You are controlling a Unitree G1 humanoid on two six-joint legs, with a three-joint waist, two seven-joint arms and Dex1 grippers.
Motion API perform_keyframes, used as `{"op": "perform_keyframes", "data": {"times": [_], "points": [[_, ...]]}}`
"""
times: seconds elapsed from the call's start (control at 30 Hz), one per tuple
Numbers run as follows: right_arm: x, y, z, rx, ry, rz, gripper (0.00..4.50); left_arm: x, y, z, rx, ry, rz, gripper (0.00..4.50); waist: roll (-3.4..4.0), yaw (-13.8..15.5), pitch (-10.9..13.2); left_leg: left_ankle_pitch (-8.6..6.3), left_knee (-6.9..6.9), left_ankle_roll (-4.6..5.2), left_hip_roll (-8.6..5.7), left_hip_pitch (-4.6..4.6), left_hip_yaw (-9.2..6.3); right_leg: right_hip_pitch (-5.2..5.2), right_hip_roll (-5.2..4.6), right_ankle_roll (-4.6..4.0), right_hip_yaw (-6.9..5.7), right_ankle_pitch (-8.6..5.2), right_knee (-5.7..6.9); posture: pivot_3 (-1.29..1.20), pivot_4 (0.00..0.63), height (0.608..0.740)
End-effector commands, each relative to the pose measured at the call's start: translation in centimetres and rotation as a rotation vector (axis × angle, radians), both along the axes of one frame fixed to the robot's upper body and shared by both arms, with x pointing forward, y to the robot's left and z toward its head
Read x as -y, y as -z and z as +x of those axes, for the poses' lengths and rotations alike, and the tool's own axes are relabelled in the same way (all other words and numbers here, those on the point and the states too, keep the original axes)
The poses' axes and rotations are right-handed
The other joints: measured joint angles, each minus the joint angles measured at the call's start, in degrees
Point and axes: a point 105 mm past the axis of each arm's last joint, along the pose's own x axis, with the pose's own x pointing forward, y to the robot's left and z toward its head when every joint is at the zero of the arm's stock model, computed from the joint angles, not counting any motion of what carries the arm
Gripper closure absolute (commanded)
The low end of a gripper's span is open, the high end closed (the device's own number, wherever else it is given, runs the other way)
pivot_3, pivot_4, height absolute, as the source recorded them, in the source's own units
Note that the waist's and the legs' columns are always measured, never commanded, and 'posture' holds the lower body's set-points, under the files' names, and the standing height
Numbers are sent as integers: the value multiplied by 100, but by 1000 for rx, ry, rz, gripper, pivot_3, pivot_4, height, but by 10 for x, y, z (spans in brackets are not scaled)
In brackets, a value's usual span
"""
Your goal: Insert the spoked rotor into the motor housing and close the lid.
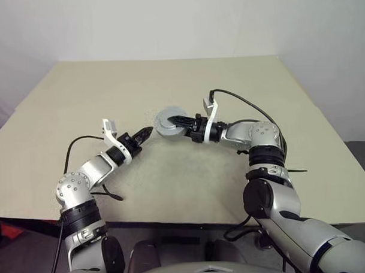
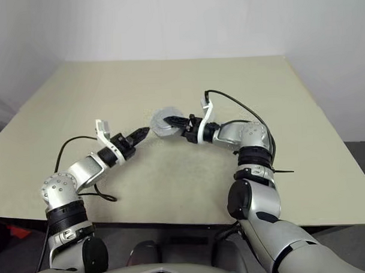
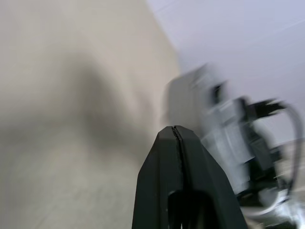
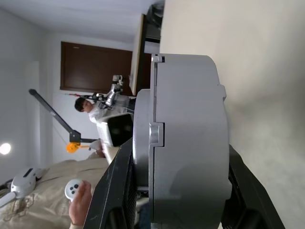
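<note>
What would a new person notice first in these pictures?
First, the round grey motor housing, lid on, gripped by the right gripper above the middle of the beige table. Next, the left gripper, shut and empty, pointing toward it from nearby.

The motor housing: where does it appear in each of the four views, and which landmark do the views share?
Left eye view: motor housing at table centre, in the right gripper.
Right eye view: housing left of centre.
Left wrist view: blurred grey shape, probably the housing, right of centre.
Right wrist view: housing large, mid-picture, between the jaws.
Shared landmark: the beige table.
</note>
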Motion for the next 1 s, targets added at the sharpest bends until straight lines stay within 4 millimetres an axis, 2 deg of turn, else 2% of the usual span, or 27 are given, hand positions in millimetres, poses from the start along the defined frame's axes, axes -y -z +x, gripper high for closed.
{"op": "perform_keyframes", "data": {"times": [0.03, 0.17, 0.27, 0.5, 0.67, 1.0], "points": [[0, -24, 5, 91, 1, 46, 2453, -3, -14, -3, 69, -2, -8, 3251, 0, 9, 0, 0, 0, -1, 0, 0, 0, 0, 0, 0, -1, 0, 1, 0, 0, 740], [1, -22, 6, 89, 4, 32, 2453, -6, -9, -5, 50, -6, 7, 2042, 0, 11, 0, 1, 3, -1, 0, 0, 0, 0, 0, 4, -1, 2, 2, 0, 0, 740], [1, -28, 4, 97, -20, 57, 2453, -5, -5, -6, 4, 20, -61, 1131, -1, 12, 0, 1, 4, -1, 0, -1, -1, 0, 0, 16, -1, 9, 2, 0, 0, 740], [-2, -31, -10, 93, -107, 83, 2453, 6, -17, -4, 24, 91, -198, 1131, -2, 18, -1, 1, 8, -1, 0, -1, -1, 1, 0, 18, 0, 11, 5, 0, 0, 740], [-3, -32, -20, 92, -155, 97, 2453, 13, -21, -2, 37, 117, -226, 1131, -3, 22, -2, 1, 12, -2, -1, 0, -2, 4, 0, 19, 0, 13, 8, 0, 0, 740], [-3, -36, -21, 109, -160, 93, 2453, 25, -17, -3, 5, 176, -224, 1131, -3, 27, -2, 4, 16, -5, -1, 3, -4, 8, 0, 22, 0, 16, 11, 0, 0, 740]]}}
